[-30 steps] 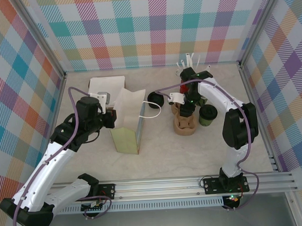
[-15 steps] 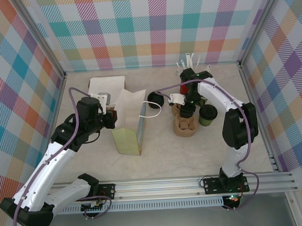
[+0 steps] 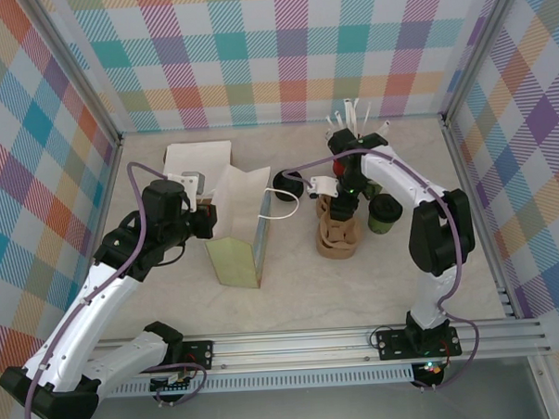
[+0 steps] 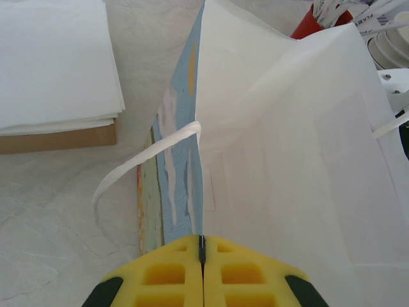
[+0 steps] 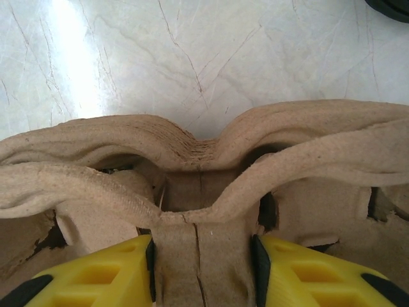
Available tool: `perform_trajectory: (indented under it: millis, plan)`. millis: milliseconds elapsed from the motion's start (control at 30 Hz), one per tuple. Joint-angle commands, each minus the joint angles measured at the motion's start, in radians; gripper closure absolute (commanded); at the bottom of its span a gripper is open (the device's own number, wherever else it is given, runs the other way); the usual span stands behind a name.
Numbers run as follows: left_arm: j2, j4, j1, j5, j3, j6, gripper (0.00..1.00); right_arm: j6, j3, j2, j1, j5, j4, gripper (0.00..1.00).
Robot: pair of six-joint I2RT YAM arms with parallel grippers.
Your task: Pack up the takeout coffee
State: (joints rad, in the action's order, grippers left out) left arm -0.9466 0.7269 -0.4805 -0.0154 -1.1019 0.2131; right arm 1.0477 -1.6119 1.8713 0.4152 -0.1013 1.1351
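Your right hand (image 5: 201,256) is part open around the raised middle rib of the brown pulp carrier (image 5: 192,134), one finger on each side of it. Your left hand (image 4: 202,246) is pressed together on the near rim of the white paper bag (image 4: 287,160), holding that edge up. From above, the bag (image 3: 239,230) stands left of centre on the table (image 3: 357,290) and the carrier (image 3: 336,237) sits right of it.

The takeout coffee (image 3: 384,212) stands on the table just right of the carrier, near the right arm. It is not in a carrier well or in the bag. A round black lid (image 3: 290,183) lies between bag and carrier. The cup has a black lid on it.

As I read it, you are on the carrier step and the coffee itself is untouched. Next, lift the top carrier off the one below and bring it to the bag before you let go. Keep it away from the cup and from the red cup of straws (image 3: 349,137) just beyond. Then free your right hand for the cup. Keep the left pinch firm, because the bag mouth will sag without it.
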Motion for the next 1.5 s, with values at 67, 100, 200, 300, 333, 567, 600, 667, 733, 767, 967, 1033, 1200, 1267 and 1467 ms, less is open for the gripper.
perform_trajectory:
  millis: [67,100,200,300,333,567,600,667,733,767,967,1033,1200,1267,1467]
  plan:
    - [0.018,-0.024,0.011,0.01,0.007,0.005,1.0,-0.013,-0.012,-0.039,0.003,-0.022,0.026,0.59]
    - [0.018,-0.024,0.01,0.014,0.007,0.004,1.0,-0.016,-0.014,-0.049,0.001,-0.021,0.027,0.59]
    - [0.02,-0.026,0.01,0.017,0.007,0.009,1.0,-0.036,-0.021,-0.091,-0.011,-0.024,0.04,0.59]
    - [0.027,-0.026,0.01,0.019,0.008,0.011,1.0,-0.072,-0.026,-0.137,-0.031,-0.046,0.049,0.6]
    - [0.028,-0.025,0.01,0.021,0.01,0.01,1.0,-0.086,-0.025,-0.157,-0.037,-0.054,0.052,0.6]
    - [0.029,-0.026,0.01,0.043,0.012,0.015,1.0,-0.184,-0.003,-0.318,-0.05,-0.114,0.029,0.61]
    - [0.03,-0.029,0.009,0.049,0.014,0.017,1.0,-0.193,-0.005,-0.342,-0.05,-0.123,0.027,0.61]
    - [0.03,-0.038,0.008,0.061,0.016,0.027,1.0,-0.217,-0.015,-0.396,-0.051,-0.144,0.024,0.63]
    - [0.03,-0.05,0.006,0.072,0.015,0.038,1.0,-0.233,-0.032,-0.442,-0.052,-0.175,0.023,0.64]
    - [0.029,-0.058,0.003,0.077,0.016,0.045,1.0,-0.247,-0.047,-0.465,-0.052,-0.201,0.019,0.64]
    - [0.01,-0.109,-0.055,0.068,0.017,0.087,1.0,-0.356,-0.161,-0.532,-0.05,-0.477,-0.02,0.65]
    - [-0.005,-0.116,-0.087,0.046,0.012,0.088,1.0,-0.419,-0.185,-0.54,-0.05,-0.58,-0.057,0.65]
    - [-0.048,-0.148,-0.142,0.032,-0.003,0.106,1.0,-0.631,-0.216,-0.509,-0.02,-0.814,-0.173,0.66]
    - [-0.062,-0.163,-0.165,0.028,-0.01,0.114,1.0,-0.695,-0.224,-0.49,0.007,-0.836,-0.2,0.66]
    - [-0.1,-0.184,-0.218,0.011,-0.035,0.128,1.0,-0.828,-0.225,-0.431,0.059,-0.906,-0.233,0.66]
